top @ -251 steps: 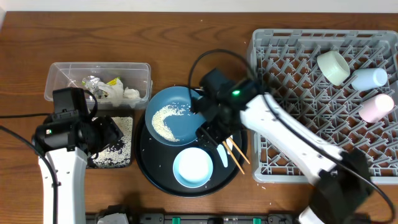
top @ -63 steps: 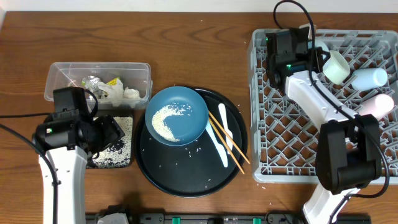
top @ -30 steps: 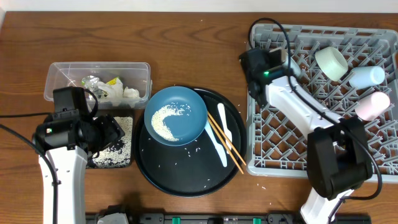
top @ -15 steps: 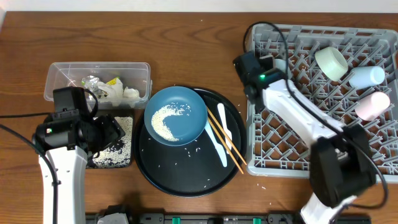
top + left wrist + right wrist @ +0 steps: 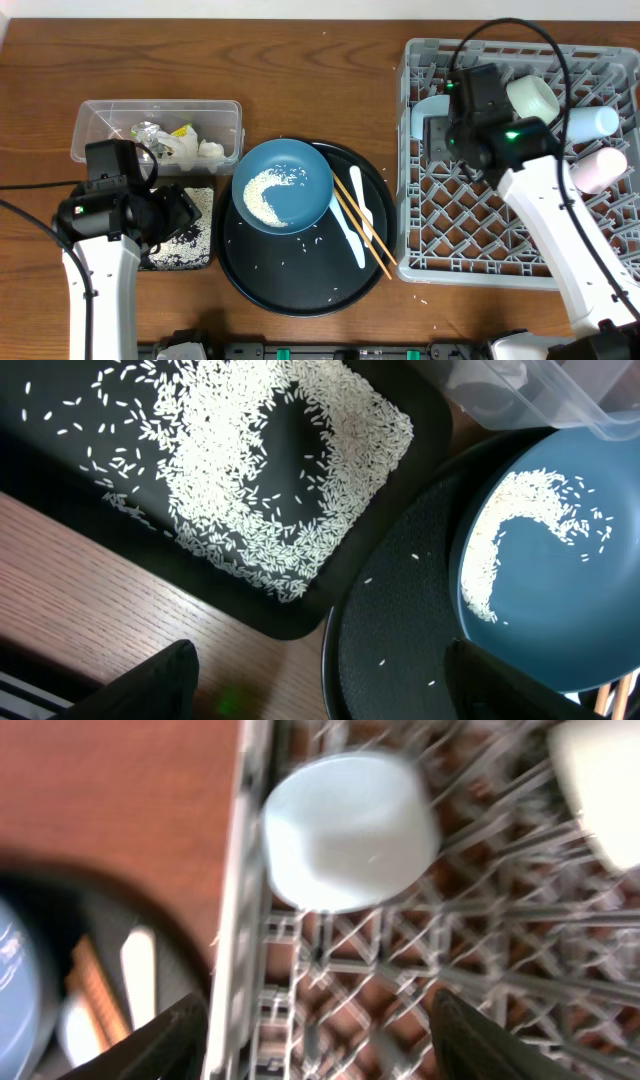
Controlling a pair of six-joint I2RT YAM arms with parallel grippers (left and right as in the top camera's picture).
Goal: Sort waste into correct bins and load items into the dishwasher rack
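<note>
Now the right gripper [image 5: 325, 1025] hangs farther over the dishwasher rack [image 5: 500, 230] than before, jaws open and empty, the pale bowl [image 5: 348, 830] lying just inside its left wall; the left gripper [image 5: 340, 680], unmoved, gapes above the shallow black tray [image 5: 55, 465]

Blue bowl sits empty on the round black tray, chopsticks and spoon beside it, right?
Not empty: the overhead view shows rice in the blue bowl. It does sit on the round black tray, chopsticks and spoon beside it.
</note>
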